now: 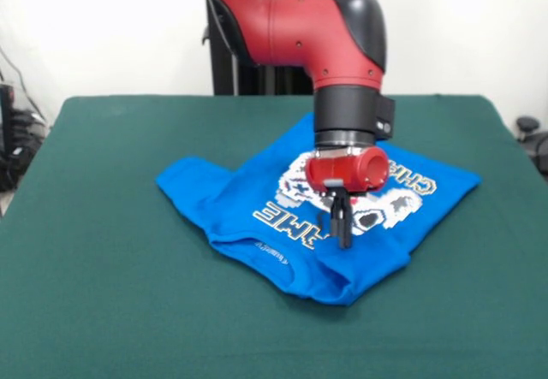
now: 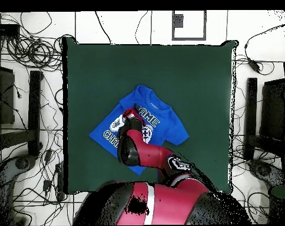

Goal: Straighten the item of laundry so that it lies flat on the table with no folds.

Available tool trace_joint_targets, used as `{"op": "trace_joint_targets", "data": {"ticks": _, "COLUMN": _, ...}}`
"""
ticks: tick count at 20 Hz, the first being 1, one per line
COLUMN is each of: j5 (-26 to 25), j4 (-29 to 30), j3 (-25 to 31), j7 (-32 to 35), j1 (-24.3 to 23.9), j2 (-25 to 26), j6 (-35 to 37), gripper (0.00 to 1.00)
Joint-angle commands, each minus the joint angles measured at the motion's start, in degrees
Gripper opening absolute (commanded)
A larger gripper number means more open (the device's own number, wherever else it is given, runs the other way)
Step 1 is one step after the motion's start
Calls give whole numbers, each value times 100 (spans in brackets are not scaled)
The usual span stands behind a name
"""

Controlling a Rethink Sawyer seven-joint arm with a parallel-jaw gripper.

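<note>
Blue T-shirt (image 2: 159, 120) (print up) askew mid-table (image 2: 198, 70); arm (image 2: 142, 154) covers its lower part.

Soft, even light falls from above in both views. In the front view the white wall (image 1: 103, 28) behind is bright and nearly washed out, while the green surface (image 1: 94, 293) stays evenly lit and free of glare. A faint, soft-edged shadow lies on the blue shirt (image 1: 257, 191) beneath the arm (image 1: 308, 28), whose red shell carries a mild sheen. Fine detail is slightly soft throughout.
</note>
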Motion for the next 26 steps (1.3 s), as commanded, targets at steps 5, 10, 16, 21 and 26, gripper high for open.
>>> {"op": "trace_joint_targets", "data": {"ticks": 5, "j5": 600, "j4": -366, "j3": 224, "j7": 717, "j1": 297, "j2": 212, "j6": 110, "gripper": 0}}
{"op": "trace_joint_targets", "data": {"ticks": 10, "j5": 767, "j4": -367, "j3": 219, "j7": 732, "j1": 349, "j2": 180, "j6": 170, "gripper": 0}}
{"op": "trace_joint_targets", "data": {"ticks": 16, "j5": 1018, "j4": -426, "j3": 277, "j7": 716, "j1": 420, "j2": 152, "j6": 303, "gripper": 0}}
{"op": "trace_joint_targets", "data": {"ticks": 21, "j5": 1133, "j4": -431, "j3": 265, "j7": 680, "j1": 489, "j2": 171, "j6": 267, "gripper": 0}}
{"op": "trace_joint_targets", "data": {"ticks": 26, "j5": 1129, "j4": -434, "j3": 297, "j7": 688, "j1": 469, "j2": 167, "j6": 283, "gripper": 0}}
